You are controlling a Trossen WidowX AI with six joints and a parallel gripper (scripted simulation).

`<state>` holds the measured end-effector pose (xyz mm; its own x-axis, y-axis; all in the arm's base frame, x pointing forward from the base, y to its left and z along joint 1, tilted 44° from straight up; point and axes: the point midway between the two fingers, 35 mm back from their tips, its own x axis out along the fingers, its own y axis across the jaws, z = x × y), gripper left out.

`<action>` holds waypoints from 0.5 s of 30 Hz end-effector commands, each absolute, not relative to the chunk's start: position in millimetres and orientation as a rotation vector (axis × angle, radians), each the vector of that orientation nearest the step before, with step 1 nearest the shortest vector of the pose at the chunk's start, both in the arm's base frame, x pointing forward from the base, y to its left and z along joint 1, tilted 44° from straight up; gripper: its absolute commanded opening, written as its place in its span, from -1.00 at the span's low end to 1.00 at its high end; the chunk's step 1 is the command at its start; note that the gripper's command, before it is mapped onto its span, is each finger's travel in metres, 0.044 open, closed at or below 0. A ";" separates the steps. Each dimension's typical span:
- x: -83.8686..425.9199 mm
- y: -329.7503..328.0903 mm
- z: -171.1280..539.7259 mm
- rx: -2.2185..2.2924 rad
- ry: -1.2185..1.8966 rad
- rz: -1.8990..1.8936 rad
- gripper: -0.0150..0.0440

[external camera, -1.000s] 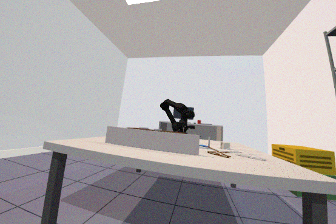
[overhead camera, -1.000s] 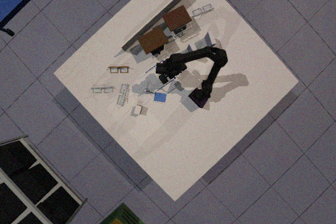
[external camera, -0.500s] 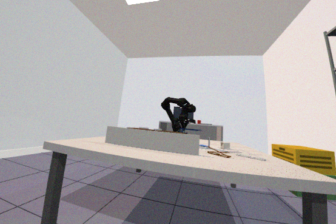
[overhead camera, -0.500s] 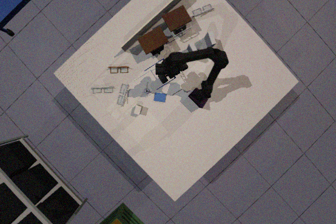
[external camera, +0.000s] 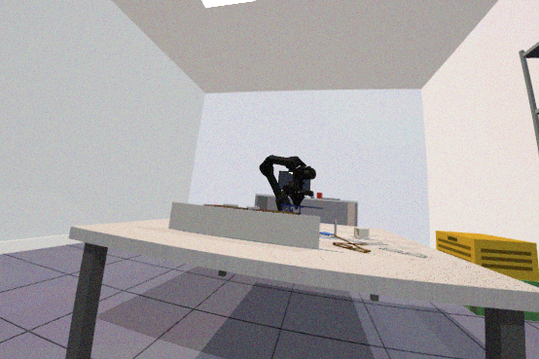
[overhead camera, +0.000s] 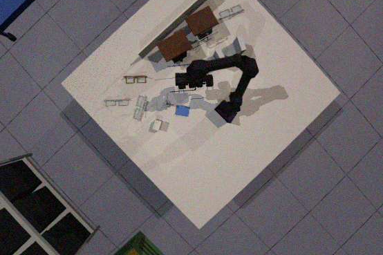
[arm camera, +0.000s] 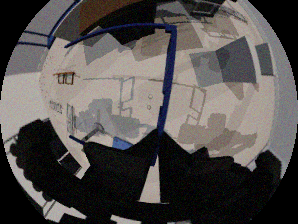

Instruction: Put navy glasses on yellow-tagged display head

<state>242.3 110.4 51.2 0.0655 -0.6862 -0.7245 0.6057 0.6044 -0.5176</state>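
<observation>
Navy glasses (overhead camera: 178, 65) (external camera: 311, 207) (arm camera: 169, 82), clamped in the gripper (overhead camera: 193, 87) (external camera: 296, 204) (arm camera: 157, 132), above the table (overhead camera: 263, 133) (external camera: 233, 255).
Around the gripper, top view: brown-framed glasses (overhead camera: 135, 79) (external camera: 351, 247) (arm camera: 65, 78) at nine o'clock; one brown panel (overhead camera: 174, 45) at eleven; blue tile (overhead camera: 182, 110) (arm camera: 121, 143) near seven; another brown panel (overhead camera: 202, 21) at twelve.

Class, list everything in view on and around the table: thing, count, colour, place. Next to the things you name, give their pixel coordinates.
navy glasses (arm camera: 169, 82): one, navy, at the gripper
brown-topped blocks: two, brown, beside the long panel
long panel (external camera: 243, 225): one, grey, upright on the table
brown glasses (overhead camera: 135, 79) (arm camera: 66, 78): one, brown, on the table
blue block (overhead camera: 182, 110) (arm camera: 121, 143): one, blue, on the table
yellow crate (external camera: 506, 256): one, yellow, beyond the table
arm (overhead camera: 225, 62) (external camera: 284, 161): one, black
gripper (arm camera: 157, 132): one, black, shut on the navy glasses
</observation>
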 end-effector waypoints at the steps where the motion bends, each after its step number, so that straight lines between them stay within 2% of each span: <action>1: 243.4 114.3 48.7 -0.002 1.096 -1.037 -0.49; 15: 247.3 124.4 43.8 0.380 0.829 -1.275 -0.49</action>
<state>246.7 121.3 46.1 0.0655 -0.6848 -0.7258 0.9152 0.3311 -0.2298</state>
